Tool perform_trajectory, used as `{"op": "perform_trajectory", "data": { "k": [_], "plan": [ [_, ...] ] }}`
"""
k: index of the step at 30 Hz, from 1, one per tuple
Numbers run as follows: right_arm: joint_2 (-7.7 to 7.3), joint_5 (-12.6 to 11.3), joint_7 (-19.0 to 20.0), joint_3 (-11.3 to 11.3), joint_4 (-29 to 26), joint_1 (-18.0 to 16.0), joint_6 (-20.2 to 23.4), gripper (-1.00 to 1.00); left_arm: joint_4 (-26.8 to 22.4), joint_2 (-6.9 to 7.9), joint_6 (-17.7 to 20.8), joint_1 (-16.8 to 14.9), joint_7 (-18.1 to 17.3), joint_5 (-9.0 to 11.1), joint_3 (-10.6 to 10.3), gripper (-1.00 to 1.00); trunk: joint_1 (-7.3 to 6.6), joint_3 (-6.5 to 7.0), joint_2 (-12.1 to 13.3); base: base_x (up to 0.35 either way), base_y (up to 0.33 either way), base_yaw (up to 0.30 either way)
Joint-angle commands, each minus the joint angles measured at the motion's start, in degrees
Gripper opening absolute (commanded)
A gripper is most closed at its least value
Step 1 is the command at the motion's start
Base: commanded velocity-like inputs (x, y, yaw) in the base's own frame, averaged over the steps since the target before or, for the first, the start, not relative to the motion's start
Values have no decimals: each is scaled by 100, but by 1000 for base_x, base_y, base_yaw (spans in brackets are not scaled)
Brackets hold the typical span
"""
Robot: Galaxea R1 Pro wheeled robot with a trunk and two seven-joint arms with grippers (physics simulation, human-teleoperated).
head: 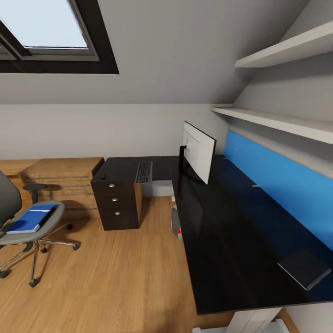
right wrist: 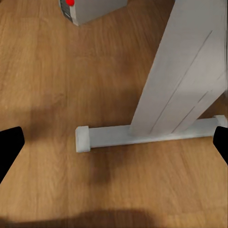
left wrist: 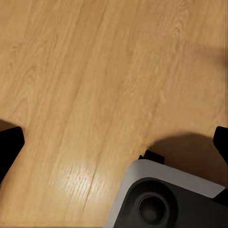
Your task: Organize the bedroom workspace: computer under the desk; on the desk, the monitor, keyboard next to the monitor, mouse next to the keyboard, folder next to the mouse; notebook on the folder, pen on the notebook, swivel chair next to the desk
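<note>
A big roof window (head: 46,27) with a dark frame sits up in the slanted ceiling. I see 2 white shelves (head: 277,121) on the wall, 1 above the other. A light wooden dresser (head: 60,180) stands by the far wall. The floor (head: 115,277) is made of light wood planks. A small dark flat thing (head: 303,268) lies near the blue panel.

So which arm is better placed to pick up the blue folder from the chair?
Probably the left: the folder lies on the swivel chair at the robot's left, while the desk fills its right side. Both are still far.
</note>
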Motion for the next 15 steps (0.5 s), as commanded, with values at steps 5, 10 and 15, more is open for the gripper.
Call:
{"op": "perform_trajectory", "data": {
  "k": [5,10,15],
  "plan": [
    [3,5,-68,50,10,-5,-12,100,-15,4,-3,3,47,12,-70,100,0,-5,-4,-57,-246,0],
    [3,1,-83,45,6,-5,-21,100,-15,8,-4,3,47,19,-61,100,0,-5,-4,-89,-284,0],
    [-66,-18,-110,20,-125,-13,76,100,-15,19,-3,3,47,32,-51,100,0,-5,-4,-50,-292,0]
  ]
}}
